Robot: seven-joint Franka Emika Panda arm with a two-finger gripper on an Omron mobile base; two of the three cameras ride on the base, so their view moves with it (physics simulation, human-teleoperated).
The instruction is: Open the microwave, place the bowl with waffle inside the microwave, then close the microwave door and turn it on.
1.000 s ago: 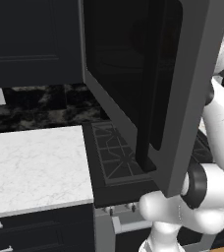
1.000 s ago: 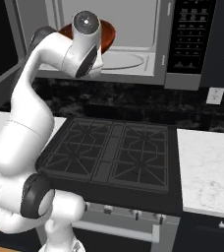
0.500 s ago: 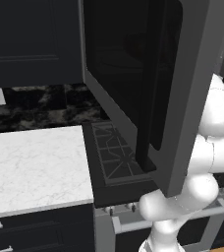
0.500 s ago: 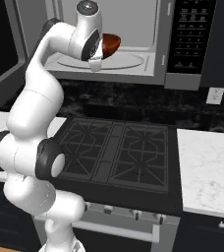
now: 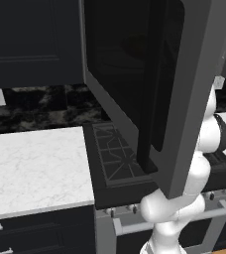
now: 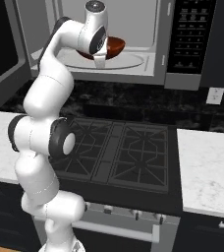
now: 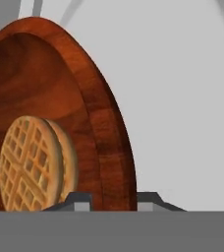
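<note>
The microwave door [image 5: 184,94] hangs wide open on the left, a big dark glass panel in a grey frame with a thin dark bar handle. Under it the white stone bench [image 5: 33,166] has soft grey veins. Next comes the white arm, reaching up into the microwave [image 6: 133,44], a grey steel box with a pale, smooth inside. The bowl [image 6: 113,47] is inside it, over the round pale plate on the microwave floor. The bowl [image 7: 84,118] is round, shiny, reddish-brown, with wood-like streaks. A round golden waffle [image 7: 33,162] with little squares leans inside it. The gripper [image 7: 113,201] has its two fingers closed on the bowl's rim, one each side. Below sits the black stove [image 6: 119,152] with dark grates.
</note>
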